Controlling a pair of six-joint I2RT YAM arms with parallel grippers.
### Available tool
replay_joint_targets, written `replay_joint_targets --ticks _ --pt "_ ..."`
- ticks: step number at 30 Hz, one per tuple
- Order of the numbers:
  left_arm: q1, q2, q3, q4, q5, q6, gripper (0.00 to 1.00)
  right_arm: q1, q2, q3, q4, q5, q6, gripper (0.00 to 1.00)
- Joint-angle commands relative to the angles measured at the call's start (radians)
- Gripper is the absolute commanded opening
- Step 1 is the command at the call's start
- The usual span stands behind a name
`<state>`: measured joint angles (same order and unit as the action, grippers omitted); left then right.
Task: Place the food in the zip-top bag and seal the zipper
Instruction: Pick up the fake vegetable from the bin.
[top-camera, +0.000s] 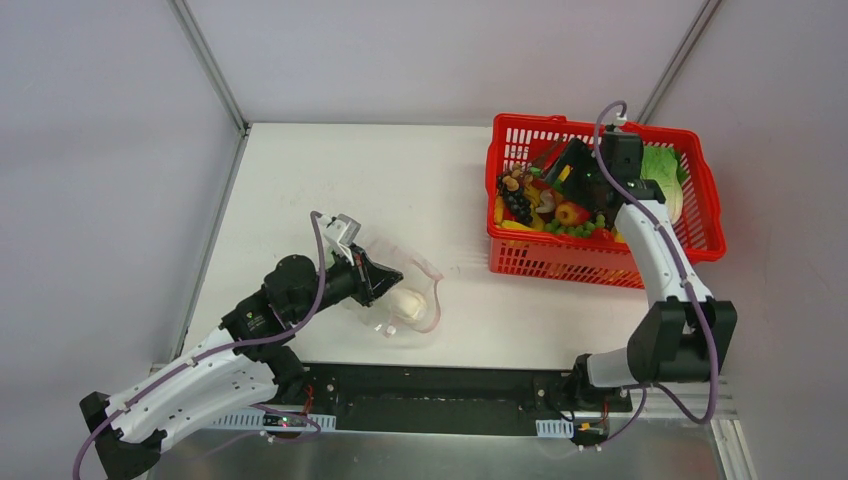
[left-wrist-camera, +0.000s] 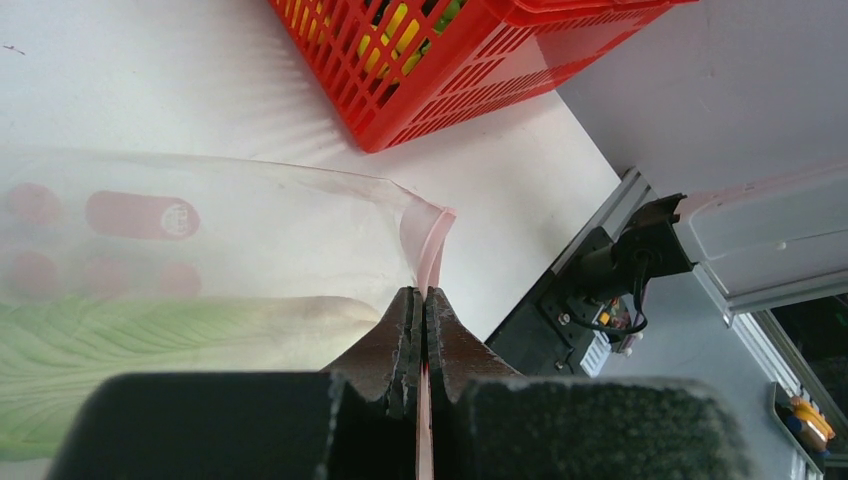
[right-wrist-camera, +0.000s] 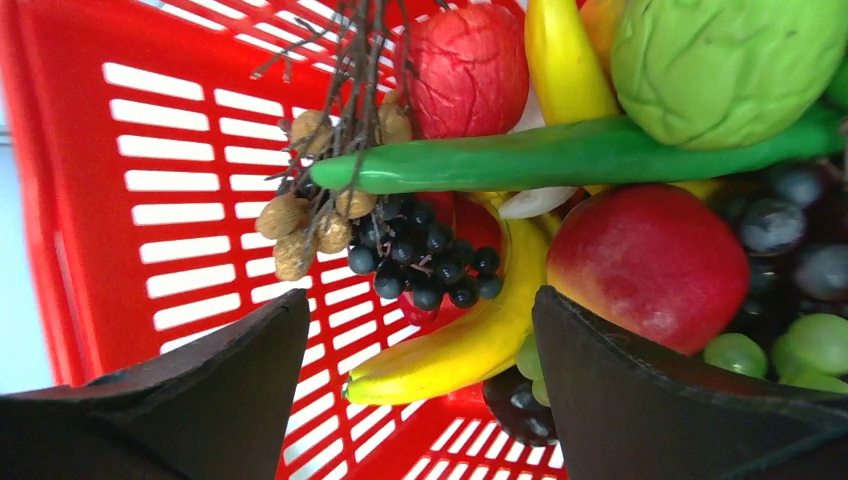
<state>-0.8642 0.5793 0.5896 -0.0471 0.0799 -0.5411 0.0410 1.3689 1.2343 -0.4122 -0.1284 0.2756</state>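
**Bag pinched, basket below**

My left gripper (left-wrist-camera: 421, 300) clamps the zipper (left-wrist-camera: 437, 240) of the zip-top bag (top-camera: 420, 285) held upright, a pale green leafy cabbage inside; my right gripper (right-wrist-camera: 420, 297) hangs spread above the food (right-wrist-camera: 650, 260) in the red basket (right-wrist-camera: 90, 200).

No words, numbers or brand names are showing legibly in any view. The zip-top bag (left-wrist-camera: 215, 250) is carrying a pill-shaped pink-red print (left-wrist-camera: 141, 215) with a small pale emblem at one end, too blurred to read.
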Motion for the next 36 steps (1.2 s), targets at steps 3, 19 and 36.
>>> replay_joint_targets --ticks 3,19,36 --pt "-0.005 -0.022 0.004 0.007 -0.001 0.023 0.0 -0.001 0.012 -0.022 0.134 0.008 0.112 0.82" --pt "-0.005 -0.012 0.019 -0.002 -0.007 0.024 0.0 0.011 0.012 -0.138 0.462 -0.074 -0.296 0.85" --pt "-0.005 0.004 0.039 -0.027 0.005 0.046 0.0 0.001 0.136 -0.015 0.286 -0.336 -0.911 0.74"
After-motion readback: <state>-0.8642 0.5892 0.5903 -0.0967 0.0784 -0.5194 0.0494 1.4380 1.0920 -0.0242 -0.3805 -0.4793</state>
